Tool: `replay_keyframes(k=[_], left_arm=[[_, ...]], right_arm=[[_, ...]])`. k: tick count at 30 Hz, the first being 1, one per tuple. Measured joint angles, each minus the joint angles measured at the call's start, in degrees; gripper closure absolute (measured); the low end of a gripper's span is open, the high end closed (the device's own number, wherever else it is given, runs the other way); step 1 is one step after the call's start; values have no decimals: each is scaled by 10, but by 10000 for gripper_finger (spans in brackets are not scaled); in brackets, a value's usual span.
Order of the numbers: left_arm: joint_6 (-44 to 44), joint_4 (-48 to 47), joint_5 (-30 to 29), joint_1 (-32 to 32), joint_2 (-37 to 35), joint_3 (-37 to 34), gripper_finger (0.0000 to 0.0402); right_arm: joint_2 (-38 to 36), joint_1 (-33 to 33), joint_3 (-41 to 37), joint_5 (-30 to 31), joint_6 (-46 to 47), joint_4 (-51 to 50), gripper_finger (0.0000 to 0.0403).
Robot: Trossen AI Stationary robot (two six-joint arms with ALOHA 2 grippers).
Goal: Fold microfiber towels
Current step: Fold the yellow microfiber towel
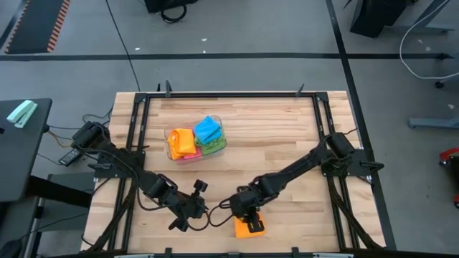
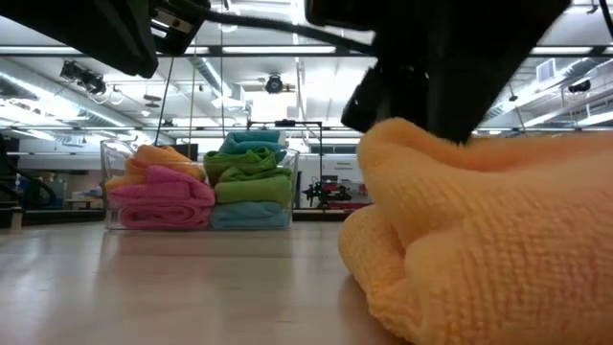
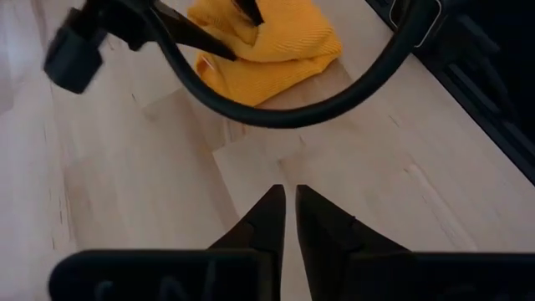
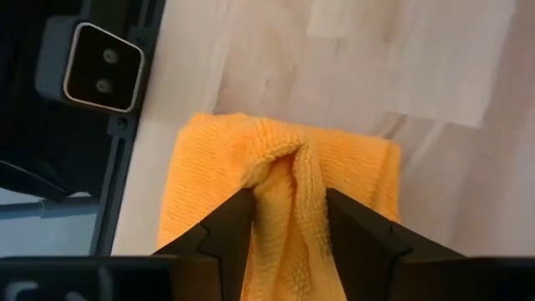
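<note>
From above, my right gripper (image 1: 247,215) sits over the orange towel (image 1: 249,227) at the table's (image 1: 287,136) near edge, left gripper (image 1: 185,213) just beside it toward the near-left corner, so my right arm is nearer. Farther in, a clear tub (image 1: 195,143) holds more towels.

At table height, orange towel (image 2: 479,240) fills the foreground, bunched and rounded, my arm dark above it; the tub (image 2: 199,187) stands well behind with pink, green, blue and orange cloths.

Left wrist: my fingers (image 3: 267,219) are nearly together, holding nothing, towel (image 3: 267,46) ahead.

Right wrist: my fingers (image 4: 230,226) stand partly apart astride a raised ridge of towel (image 4: 284,201) running along my line of reach. No readable writing anywhere.
</note>
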Motion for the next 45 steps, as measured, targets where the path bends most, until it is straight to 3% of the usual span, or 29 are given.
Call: replay_keyframes(k=[9,17,23,29,37,45], left_arm=[[-15,-3,0,0,0,0,358],[-16,-13,0,-13,0,0,367],[-18,-12,0,-14,0,0,362],[-18,-12,0,-12,0,0,366],[-16,-12,0,-12,0,0,373],[-16,-12,0,-12,0,0,366]], right_arm=[[0,0,75,47,-38,-120,245],[-8,64,60,48,-136,-13,256],[-9,87,-5,83,-127,70,277],[-8,58,-57,101,-66,84,298],[-8,40,-39,102,-60,84,309],[-9,26,-41,142,-56,61,309]])
